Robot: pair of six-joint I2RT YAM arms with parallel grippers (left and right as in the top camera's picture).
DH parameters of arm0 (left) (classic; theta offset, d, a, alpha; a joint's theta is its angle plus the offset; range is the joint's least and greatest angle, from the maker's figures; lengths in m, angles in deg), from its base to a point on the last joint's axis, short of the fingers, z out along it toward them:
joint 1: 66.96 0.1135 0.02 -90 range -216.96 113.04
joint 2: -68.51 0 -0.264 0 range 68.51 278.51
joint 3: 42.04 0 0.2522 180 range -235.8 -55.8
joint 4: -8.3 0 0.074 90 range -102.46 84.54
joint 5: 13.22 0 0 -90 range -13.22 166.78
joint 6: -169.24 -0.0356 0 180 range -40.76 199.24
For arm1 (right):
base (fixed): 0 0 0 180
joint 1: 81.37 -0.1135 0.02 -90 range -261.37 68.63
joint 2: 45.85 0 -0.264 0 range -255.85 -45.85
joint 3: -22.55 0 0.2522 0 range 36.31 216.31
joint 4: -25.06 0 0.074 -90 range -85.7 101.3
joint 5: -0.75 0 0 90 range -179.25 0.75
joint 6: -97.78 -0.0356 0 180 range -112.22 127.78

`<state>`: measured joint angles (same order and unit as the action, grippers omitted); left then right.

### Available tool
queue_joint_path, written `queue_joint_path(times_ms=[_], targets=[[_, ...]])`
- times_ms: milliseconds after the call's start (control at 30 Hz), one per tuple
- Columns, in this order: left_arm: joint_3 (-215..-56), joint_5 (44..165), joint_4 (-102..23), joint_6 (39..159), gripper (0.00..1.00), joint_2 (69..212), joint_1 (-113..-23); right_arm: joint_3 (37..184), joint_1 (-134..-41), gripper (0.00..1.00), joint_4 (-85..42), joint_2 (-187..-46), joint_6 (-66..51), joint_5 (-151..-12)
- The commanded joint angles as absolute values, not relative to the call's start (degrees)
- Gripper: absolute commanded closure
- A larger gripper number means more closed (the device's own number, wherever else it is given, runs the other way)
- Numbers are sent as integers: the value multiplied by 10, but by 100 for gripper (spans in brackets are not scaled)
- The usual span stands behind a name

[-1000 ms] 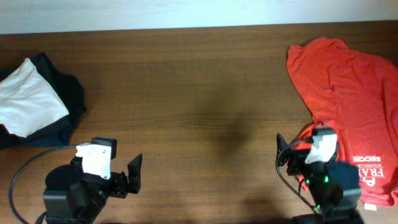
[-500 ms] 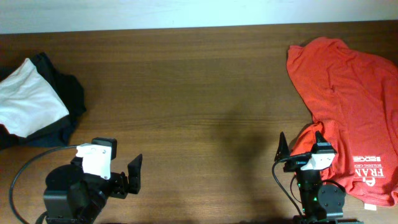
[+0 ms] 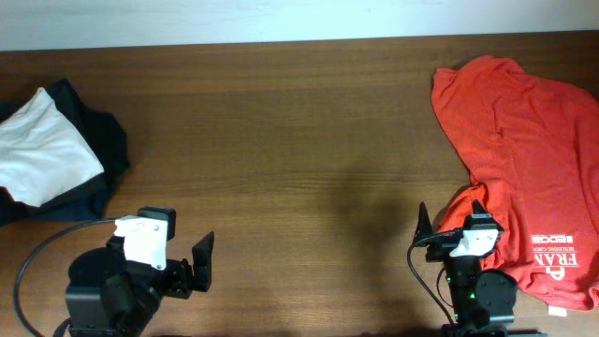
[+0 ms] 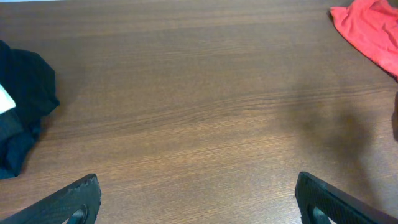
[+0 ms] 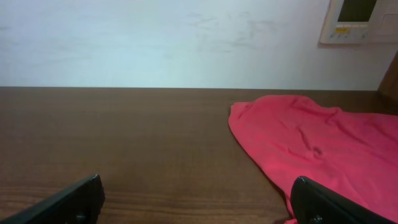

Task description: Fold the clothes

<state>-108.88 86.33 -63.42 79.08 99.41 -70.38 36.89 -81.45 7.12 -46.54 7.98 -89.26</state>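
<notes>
Clothes in two heaps, one at each end of the brown table (image 3: 299, 140). At the right end, a red T-shirt (image 3: 524, 131), spread out but wrinkly, with white letters (image 3: 554, 271) near the front edge. At the left end, a white T-shirt (image 3: 42, 154), bunched up on top of dark blue clothes (image 3: 110, 140). Lots of bare wood between the two heaps.

Near the front left corner, the left pincer (image 4: 198, 180). Both fingers (image 4: 74, 199) wide apart, with nothing but wood between them. Holds nothing. Points across the table, with the dark blue clothes off to one side and a bit of red off to the other. Well apart from both heaps. A black cable (image 3: 42, 248) in a loop beside the arm.

Near the front right corner, the right pincer (image 5: 198, 182). Both fingers (image 5: 68, 202) wide apart here too. Holds nothing. Points toward the back of the table and the white wall (image 5: 155, 43). From above, sits right at the near edge of the red T-shirt, with one finger over the red cloth. Not touching it. High up on the wall at the right, a small pale panel (image 5: 357, 18).
</notes>
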Motion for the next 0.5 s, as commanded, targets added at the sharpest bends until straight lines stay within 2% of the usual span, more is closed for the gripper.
queue_joint_path(times_ms=[0,333,467], targets=[[-1087,859,-634,797,1,991,-703,366,-810,1,67,-462,82,-900],[-1086,859,-634,797,1,984,-703,366,-810,1,67,-462,82,-900],[-1053,823,-633,796,1,907,-701,366,-810,1,67,-462,82,-900]])
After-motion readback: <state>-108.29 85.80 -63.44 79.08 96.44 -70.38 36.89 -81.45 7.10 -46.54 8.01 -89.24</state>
